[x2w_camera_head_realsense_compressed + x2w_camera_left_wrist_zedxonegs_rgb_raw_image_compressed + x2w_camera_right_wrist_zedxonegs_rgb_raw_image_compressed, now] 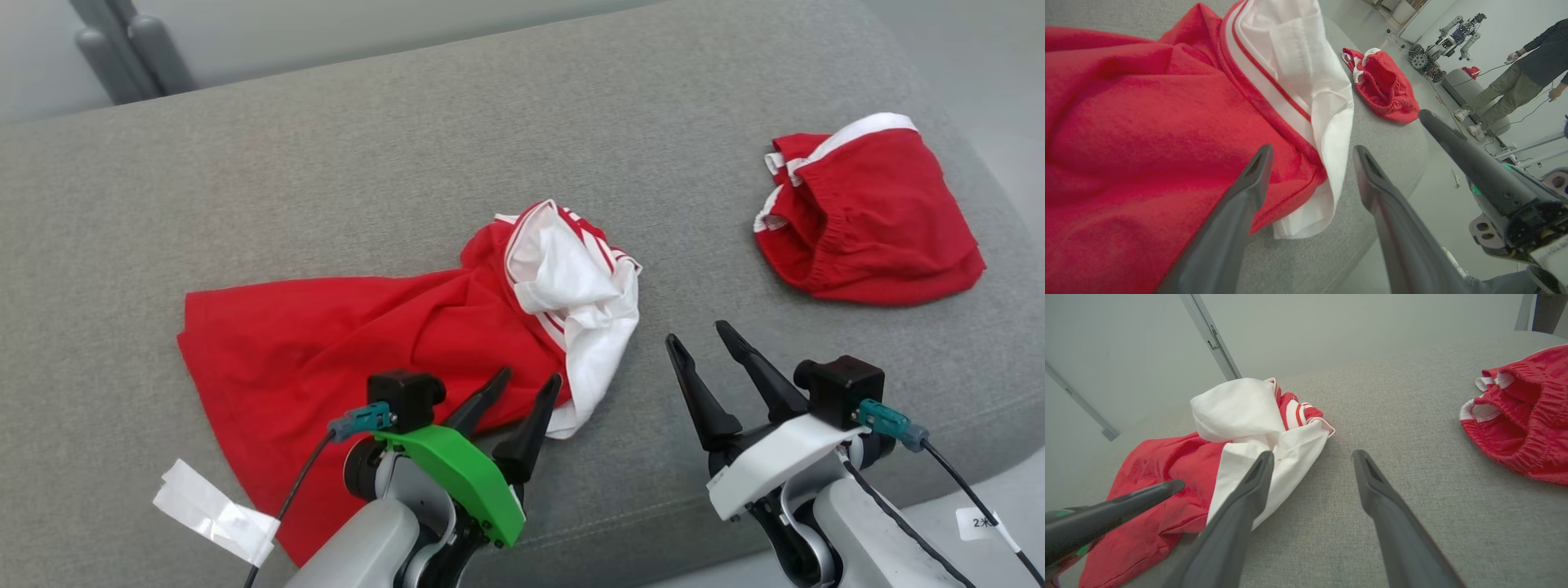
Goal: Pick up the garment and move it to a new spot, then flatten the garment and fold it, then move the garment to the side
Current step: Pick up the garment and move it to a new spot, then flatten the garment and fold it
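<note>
As my left gripper (529, 377) hovered wide open over its hem and my right gripper (696, 333) stood wide over the bare grey cushion (408, 147) alongside, the red-and-white garment (351, 343) lay crumpled near the cushion's front edge. I judged a pinch catching one layer could drag it off that edge.

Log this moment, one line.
left gripper: open at red garment | right gripper: open | red garment: crumpled on grey cushion | red shorts: apart

garment (326, 343) edge hidden behind left gripper (529, 377), person (1502, 83) cropped at top
</note>
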Motion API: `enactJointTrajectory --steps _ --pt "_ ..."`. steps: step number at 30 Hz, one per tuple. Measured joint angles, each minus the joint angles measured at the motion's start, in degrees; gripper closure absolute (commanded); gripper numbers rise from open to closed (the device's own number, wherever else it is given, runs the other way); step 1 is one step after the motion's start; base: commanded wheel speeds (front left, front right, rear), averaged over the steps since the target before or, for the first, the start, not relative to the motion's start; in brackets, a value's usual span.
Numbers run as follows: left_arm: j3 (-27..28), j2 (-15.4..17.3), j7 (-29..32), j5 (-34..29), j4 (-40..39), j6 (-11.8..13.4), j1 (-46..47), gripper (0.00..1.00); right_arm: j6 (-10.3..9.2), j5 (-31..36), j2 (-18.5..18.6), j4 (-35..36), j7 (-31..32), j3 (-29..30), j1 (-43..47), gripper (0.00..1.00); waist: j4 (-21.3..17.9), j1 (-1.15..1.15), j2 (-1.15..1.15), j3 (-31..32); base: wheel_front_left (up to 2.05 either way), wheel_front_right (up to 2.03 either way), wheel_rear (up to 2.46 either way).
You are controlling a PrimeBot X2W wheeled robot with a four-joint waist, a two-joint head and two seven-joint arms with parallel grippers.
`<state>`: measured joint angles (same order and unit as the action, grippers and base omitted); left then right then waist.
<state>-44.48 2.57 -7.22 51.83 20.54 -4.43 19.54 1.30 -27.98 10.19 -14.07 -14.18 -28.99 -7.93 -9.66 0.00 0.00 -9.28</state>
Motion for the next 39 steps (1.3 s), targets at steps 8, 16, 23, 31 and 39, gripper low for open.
enactJointTrajectory --steps 8,16,23,31,39 --pt "1.05 0.03 -1.45 -0.01 0.22 1.65 -2.76 0.0 -0.4 -0.64 -0.69 -3.71 1.92 -0.68 -0.94 0.0 5.5 0.0 0.0 -0.03 0.0 0.0 0.0" --pt "2.23 0.37 -3.0 -0.01 0.21 2.36 -3.42 0.0 -0.4 -0.21 -1.64 -6.61 4.77 -3.32 -0.96 0.0 10.22 0.0 0.0 -0.28 0.0 0.0 0.0" --pt "4.23 1.36 -4.03 0.02 0.11 2.93 -4.32 0.0 -0.31 -0.35 -2.45 -8.37 5.91 -4.39 0.3 0.0 13.0 0.0 0.0 -0.19 0.0 0.0 0.0" --pt "5.47 2.44 -4.68 0.42 -0.09 3.49 -5.4 0.0 -0.34 -0.85 -2.27 -8.98 6.19 -4.04 1.42 0.51 12.62 0.0 0.0 -0.2 0.0 0.0 0.0" --pt "4.5 2.86 -2.7 0.91 1.11 4.23 -6.32 0.0 -0.4 -1.36 -1.88 -8.94 5.81 -2.47 1.37 1.0 12.28 0.0 0.0 -0.38 0.0 0.0 0.0"
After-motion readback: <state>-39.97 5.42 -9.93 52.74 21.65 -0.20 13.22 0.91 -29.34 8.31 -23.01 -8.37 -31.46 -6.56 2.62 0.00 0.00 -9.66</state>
